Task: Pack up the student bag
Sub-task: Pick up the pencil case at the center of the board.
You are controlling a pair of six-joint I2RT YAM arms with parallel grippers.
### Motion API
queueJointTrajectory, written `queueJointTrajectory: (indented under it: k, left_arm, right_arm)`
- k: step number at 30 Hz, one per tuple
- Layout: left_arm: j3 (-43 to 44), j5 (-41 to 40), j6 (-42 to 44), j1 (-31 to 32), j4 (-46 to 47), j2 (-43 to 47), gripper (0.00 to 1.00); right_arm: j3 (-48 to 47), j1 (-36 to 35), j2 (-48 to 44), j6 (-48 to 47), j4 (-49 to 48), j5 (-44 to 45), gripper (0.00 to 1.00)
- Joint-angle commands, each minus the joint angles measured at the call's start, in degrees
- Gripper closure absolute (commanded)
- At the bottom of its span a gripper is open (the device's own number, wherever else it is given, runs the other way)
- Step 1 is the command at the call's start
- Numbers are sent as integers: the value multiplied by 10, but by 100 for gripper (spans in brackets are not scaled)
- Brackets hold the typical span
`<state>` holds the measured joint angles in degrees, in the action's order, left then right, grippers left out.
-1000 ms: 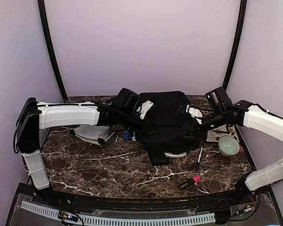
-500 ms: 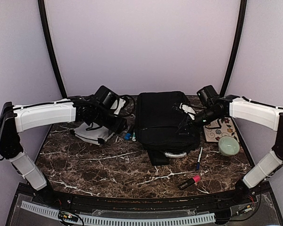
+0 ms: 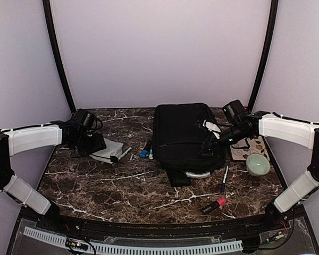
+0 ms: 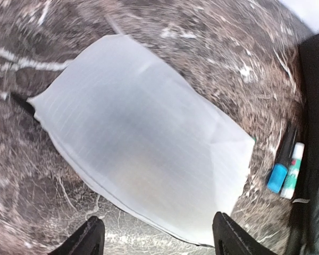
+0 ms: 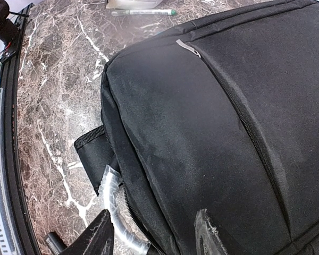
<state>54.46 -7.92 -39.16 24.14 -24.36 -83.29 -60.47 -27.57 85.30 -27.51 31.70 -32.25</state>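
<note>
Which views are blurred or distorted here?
Left wrist: fairly sharp, pouch edges crisp, marble soft only at the periphery, fisheye curving the corners. Right wrist: sharp, bag zipper crisp, mild fisheye. Top external: sharp, evenly lit, but the black bag shows little detail.

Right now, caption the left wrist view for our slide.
Open left fingers hover above a pale grey pouch on the marble table, two markers beside the student bag.

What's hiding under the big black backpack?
A black webbing strap and a light grey handle loop stick out from under the large black fabric backpack. Anything else beneath is covered.
</note>
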Motion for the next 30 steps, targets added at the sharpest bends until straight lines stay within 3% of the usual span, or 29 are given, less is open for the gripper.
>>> queueJointTrajectory:
  k: [1,5,13,19,30]
  left_arm:
    - [-73,38,-145,-28,83,54,27]
    - [-117,61,-192,-54,123,68,27]
    - [-202,151,-278,-93,288,33,30]
    - [-214,143,-292,-97,346,8,42]
    - [-156,144,-210,-130,360,-18,97]
  right_arm:
    - [9,2,-25,-3,-17,0,47]
    - [13,2,-27,-5,-19,3,47]
    - [16,2,-28,-6,-18,3,47]
    - [21,2,-29,-7,-19,10,47]
    - [13,2,-15,3,-16,4,47]
